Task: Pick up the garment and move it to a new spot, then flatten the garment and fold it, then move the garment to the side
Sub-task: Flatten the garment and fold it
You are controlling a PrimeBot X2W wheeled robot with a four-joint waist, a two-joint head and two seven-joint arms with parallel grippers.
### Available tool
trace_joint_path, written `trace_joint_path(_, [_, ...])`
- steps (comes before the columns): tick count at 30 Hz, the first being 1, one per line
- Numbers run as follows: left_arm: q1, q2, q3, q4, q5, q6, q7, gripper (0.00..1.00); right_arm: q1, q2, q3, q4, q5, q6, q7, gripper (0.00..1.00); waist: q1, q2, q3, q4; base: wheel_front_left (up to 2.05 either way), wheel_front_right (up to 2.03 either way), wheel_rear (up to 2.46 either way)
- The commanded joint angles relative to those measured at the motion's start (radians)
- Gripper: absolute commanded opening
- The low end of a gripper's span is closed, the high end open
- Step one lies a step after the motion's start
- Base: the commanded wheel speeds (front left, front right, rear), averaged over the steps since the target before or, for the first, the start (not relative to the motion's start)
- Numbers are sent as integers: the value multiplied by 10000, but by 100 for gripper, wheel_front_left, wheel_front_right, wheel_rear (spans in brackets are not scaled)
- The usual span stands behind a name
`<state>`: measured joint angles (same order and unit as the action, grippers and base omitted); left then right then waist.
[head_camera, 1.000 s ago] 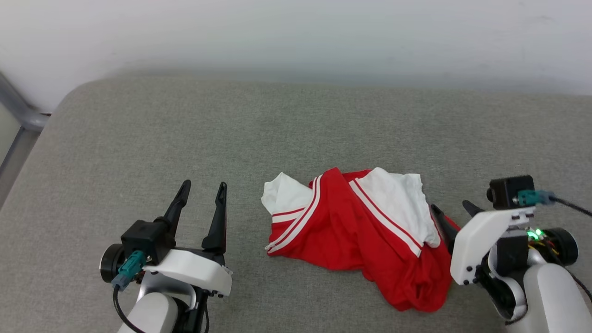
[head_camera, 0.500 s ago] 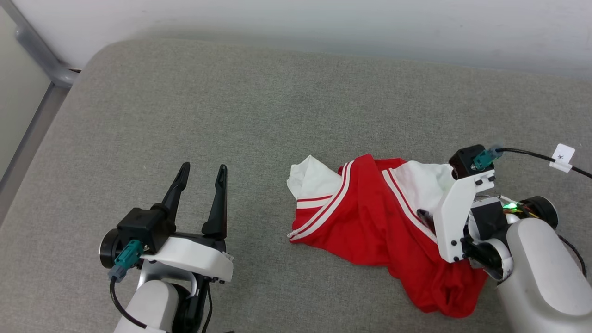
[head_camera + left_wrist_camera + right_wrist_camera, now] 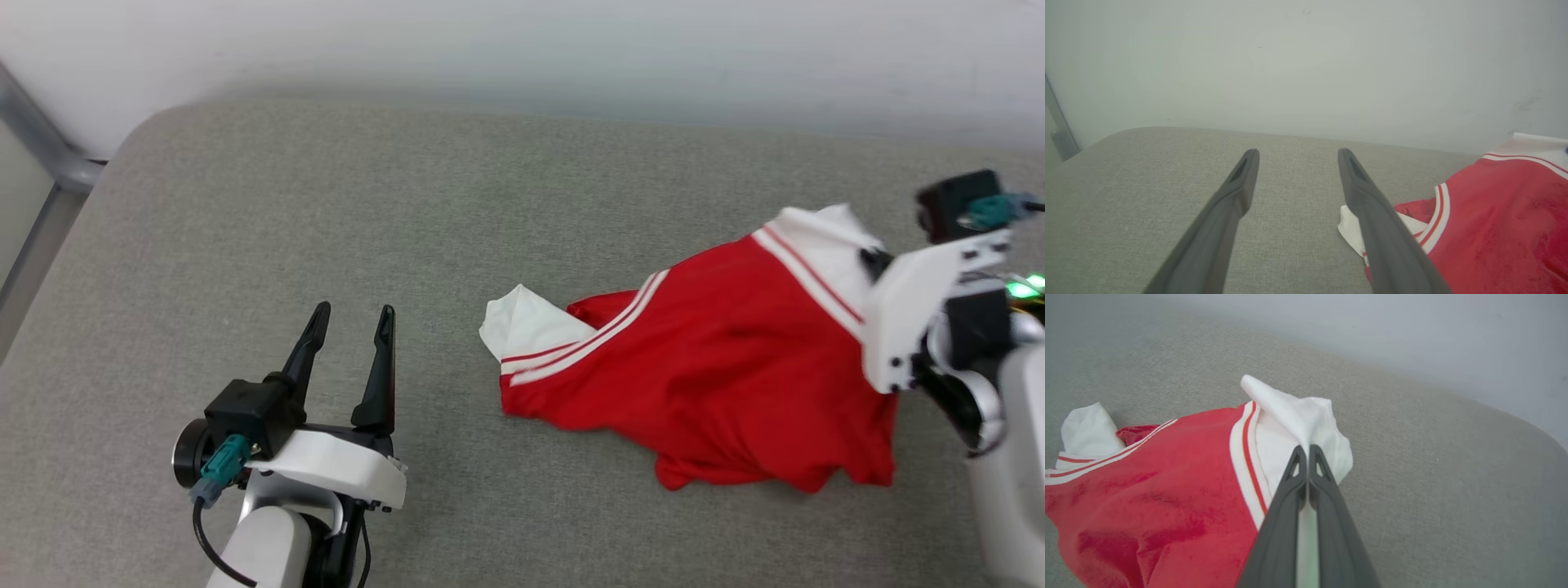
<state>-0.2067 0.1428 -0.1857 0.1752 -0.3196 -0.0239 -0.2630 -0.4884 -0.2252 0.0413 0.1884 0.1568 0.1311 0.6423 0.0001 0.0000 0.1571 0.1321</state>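
r gripper [image 3: 1307, 448] clamped on the white sleeve of the garment [image 3: 718, 351], soft red knit draping off it.
i see its low end crumpled on the grey woven cushion [image 3: 326, 204], mid-right. l gripper [image 3: 351, 314] splayed wide, well apart from the cloth. rounded cushion corner far left, bare fabric btwn.

The right gripper [image 3: 1307, 451], a second ago open just beside the right edge of the garment [image 3: 718, 359], has pushed in over the cloth and shut its jaws on the white sleeve [image 3: 1298, 416]. It has risen and drawn far and right, pulling the crumpled heap into a taut red sheet raised at its right end.
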Motion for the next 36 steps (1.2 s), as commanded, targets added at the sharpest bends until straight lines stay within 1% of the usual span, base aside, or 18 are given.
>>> trace_joint_path(1, [120,-32,36,39,68,-23,-24,100,365,-31,-284,-186,-206,-7,-102,0,-1,0,-74,-128,0,0,0])
trace_joint_path(4, [154,-21,98,84,102,-85,-24,100,1103,155,-1291,-892,-776,-7,-83,0,-1,0,-114,-303,0,0,0])
trace_joint_path(5, [120,12,140,160,158,-108,-24,100,2086,401,-2273,-1379,-1224,-7,2,0,-1,0,-94,-456,0,0,0])
trace_joint_path(6, [113,7,137,198,157,-128,-24,100,2388,518,-2542,-1475,-1293,-7,-30,0,-1,0,-97,-494,0,0,0])
trace_joint_path(9, [99,-1,152,318,146,-167,-24,100,3298,945,-3327,-1433,-1418,-7,-146,0,-1,0,-83,-593,0,0,0])
trace_joint_path(12, [59,-17,161,429,119,-187,-24,100,3979,1352,-3844,-1118,-1397,-7,-418,0,-1,0,-70,-638,0,0,0])
trace_joint_path(13, [49,-22,161,458,117,-197,-24,100,4131,1449,-3971,-959,-1351,-7,-499,8,-1,0,-70,-642,0,0,0])
trace_joint_path(14, [49,-24,157,505,112,-189,-24,100,4260,1534,-4049,-807,-1297,-7,-619,21,-1,0,-76,-647,0,0,0])
trace_joint_path(15, [56,-30,161,541,106,-195,-24,100,4344,1592,-4132,-657,-1264,-7,-741,58,-1,0,-88,-650,0,0,0])
trace_joint_path(16, [65,-35,161,578,97,-202,-24,100,4406,1630,-4182,-557,-1191,-7,-931,100,-1,0,-105,-649,0,0,0])
trace_joint_path(19, [144,-49,153,698,83,-220,-24,100,4456,1726,-4303,-418,-1041,-7,-1898,100,-1,0,-199,-637,0,0,0])
trace_joint_path(22, [261,-73,132,796,71,-205,-25,100,4444,1760,-4218,-439,-827,-7,-3248,100,-1,0,-360,-616,0,0,0])
trace_joint_path(25, [386,-81,125,894,51,-171,-25,100,4520,1759,-3961,-459,-619,-7,-4618,100,-1,0,-573,-608,0,0,0])
trace_joint_path(28, [524,-69,113,964,34,-122,-25,100,4627,1759,-3549,-563,-566,-7,-5664,100,-1,0,-800,-612,0,0,0])
trace_joint_path(32, [720,-25,92,1020,16,-73,12,100,4842,1757,-2918,-960,-574,-7,-6599,100,-1,0,-1069,-640,0,0,0])
trace_joint_path(36, [907,54,85,1029,4,2,111,100,5154,1753,-2224,-1504,-486,-7,-6987,100,-1,0,-1307,-722,0,0,0])
